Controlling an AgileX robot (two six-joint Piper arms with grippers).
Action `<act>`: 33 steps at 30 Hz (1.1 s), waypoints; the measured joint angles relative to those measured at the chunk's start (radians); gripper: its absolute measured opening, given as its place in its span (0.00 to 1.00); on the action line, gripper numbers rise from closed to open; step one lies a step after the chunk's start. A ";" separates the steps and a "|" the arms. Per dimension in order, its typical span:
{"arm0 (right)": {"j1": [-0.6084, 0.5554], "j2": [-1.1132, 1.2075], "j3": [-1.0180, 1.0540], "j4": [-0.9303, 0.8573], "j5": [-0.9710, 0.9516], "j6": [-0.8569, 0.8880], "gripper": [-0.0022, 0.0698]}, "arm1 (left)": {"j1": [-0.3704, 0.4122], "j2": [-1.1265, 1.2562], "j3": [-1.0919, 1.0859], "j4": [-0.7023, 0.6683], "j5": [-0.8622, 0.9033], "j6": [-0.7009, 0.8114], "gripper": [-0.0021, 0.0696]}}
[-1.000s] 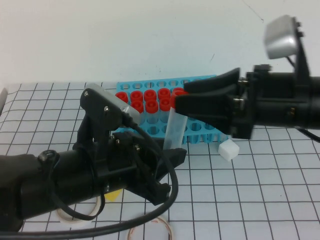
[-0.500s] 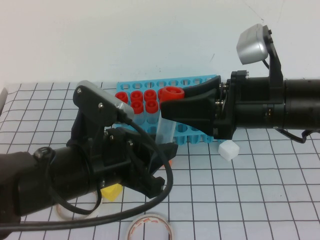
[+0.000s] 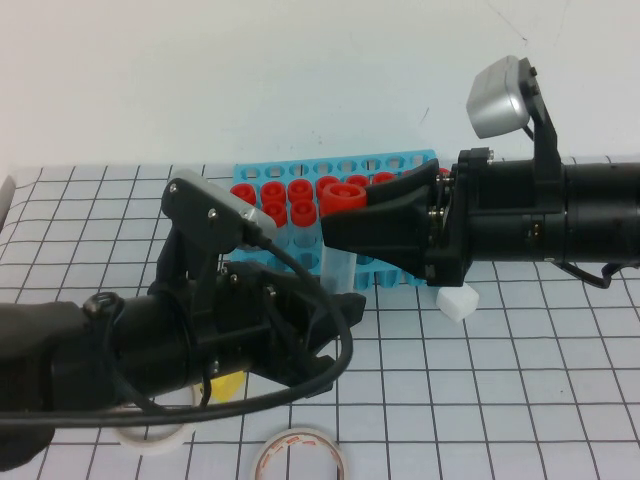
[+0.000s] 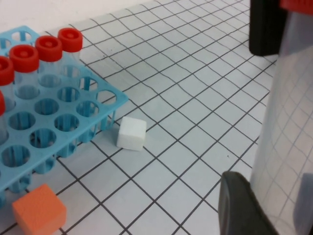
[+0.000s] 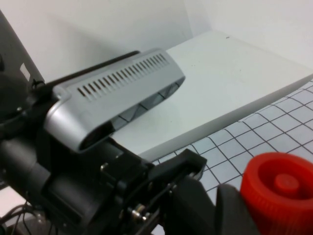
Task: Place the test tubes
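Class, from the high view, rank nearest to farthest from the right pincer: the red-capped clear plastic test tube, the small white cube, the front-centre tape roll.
1. Red-capped clear plastic test tube: cap at the right pincer, mid-table; left pincer grips its lower part.
2. Small white cube: by the blue plastic rack's right front corner.
3. Front-centre tape roll: at the table's front edge.

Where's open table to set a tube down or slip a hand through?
Free: grid right of the white cube, under the right arm, and grid left of the blue rack. Crowded: rack's front, where the left gripper grips the test tube and the right gripper sits at its cap; tape rolls at near edge.
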 joint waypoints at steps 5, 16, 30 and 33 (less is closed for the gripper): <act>0.000 0.000 0.000 -0.006 0.000 -0.003 0.43 | 0.008 0.008 -0.002 -0.011 0.017 0.050 0.32; 0.000 0.000 -0.004 0.013 -0.004 -0.036 0.43 | 0.009 -0.003 -0.002 0.007 0.021 0.161 0.56; -0.077 -0.034 -0.004 0.019 -0.093 -0.088 0.43 | 0.009 -0.430 0.105 0.067 -0.434 0.164 0.49; -0.094 -0.041 -0.004 0.019 -0.093 -0.088 0.43 | 0.009 -0.557 0.189 0.049 -0.489 0.167 0.22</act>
